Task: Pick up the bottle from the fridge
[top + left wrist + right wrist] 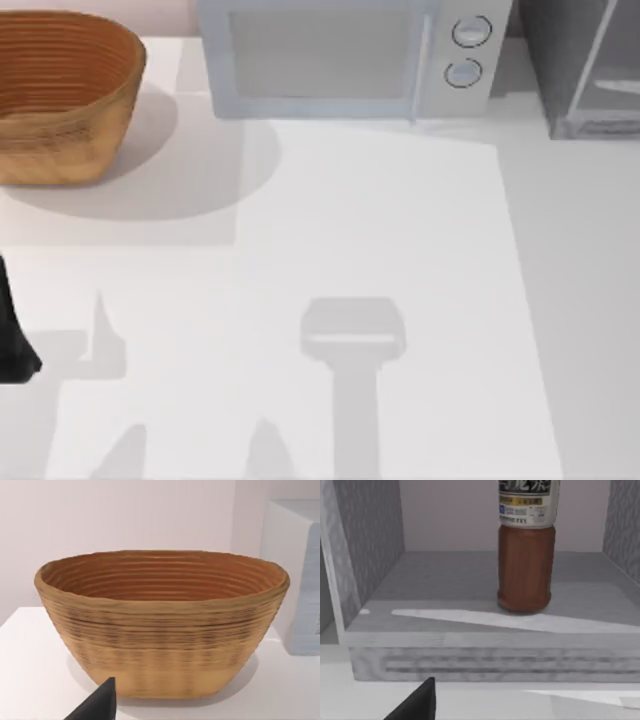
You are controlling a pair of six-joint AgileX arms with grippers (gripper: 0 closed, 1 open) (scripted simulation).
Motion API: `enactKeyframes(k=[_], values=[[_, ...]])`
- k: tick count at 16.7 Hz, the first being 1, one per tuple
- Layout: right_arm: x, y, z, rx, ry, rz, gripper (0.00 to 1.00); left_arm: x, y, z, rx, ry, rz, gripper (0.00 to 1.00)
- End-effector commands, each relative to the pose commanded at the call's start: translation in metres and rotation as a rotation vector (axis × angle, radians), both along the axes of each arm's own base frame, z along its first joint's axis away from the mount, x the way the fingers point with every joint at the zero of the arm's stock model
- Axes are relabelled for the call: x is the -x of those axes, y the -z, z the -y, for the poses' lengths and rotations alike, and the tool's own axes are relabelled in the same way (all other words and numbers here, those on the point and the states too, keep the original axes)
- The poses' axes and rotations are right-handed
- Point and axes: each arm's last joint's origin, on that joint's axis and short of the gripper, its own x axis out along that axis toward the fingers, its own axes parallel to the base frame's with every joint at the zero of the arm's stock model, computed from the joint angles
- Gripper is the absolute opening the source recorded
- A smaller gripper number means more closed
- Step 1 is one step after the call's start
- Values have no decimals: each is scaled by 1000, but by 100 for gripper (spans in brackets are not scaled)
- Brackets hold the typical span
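While the near half of the white table (400, 300) lies bare apart from shadows, its far edge is crowded: a woven basket (60, 95) at the far left, a pale silver microwave (340, 55) with two round dials in the middle, and the dark grey fridge (585, 65) at the far right corner. A broad open stretch of tabletop separates the near edge from these three.

My left arm (12, 335) sits at the left edge of the table, a dark shape just inside the top view. From its wrist camera one dark fingertip (97, 705) pokes in, low and short of the basket; whether that pincer is wide or narrow I cannot tell. The basket's ribbed brown inside, as far as it can be seen, holds nothing, and the microwave's side stands just beside it.

From the right wrist camera one dark fingertip (415, 702) hangs over the table just in front of the fridge's front lip, and here too I cannot tell the pincer's spread. Beyond that lip, the bottle (526, 545) stands upright on the fridge's grey floor, clear of both side walls and well apart from the fingertip, its reddish-brown body below a pale label band. Its cap is cut off from view.
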Motion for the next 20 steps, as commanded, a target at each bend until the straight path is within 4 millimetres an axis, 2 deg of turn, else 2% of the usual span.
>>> enactKeyframes(k=[8, 11, 14, 17, 20], values=[[0, 3, 1, -2, -3, -3, 100, 0, 0, 0, 0, 0, 0, 100], [-17, 5, 5, -2, 0, -12, 100, 0, 0, 0, 0, 0, 0, 100], [-56, 5, 15, 1, 6, -16, 100, 0, 0, 0, 0, 0, 0, 100], [-115, -3, 24, 12, 10, 6, 100, 0, 0, 0, 0, 0, 0, 100], [-171, -14, 22, 14, 10, 17, 100, 0, 0, 0, 0, 0, 0, 100]])
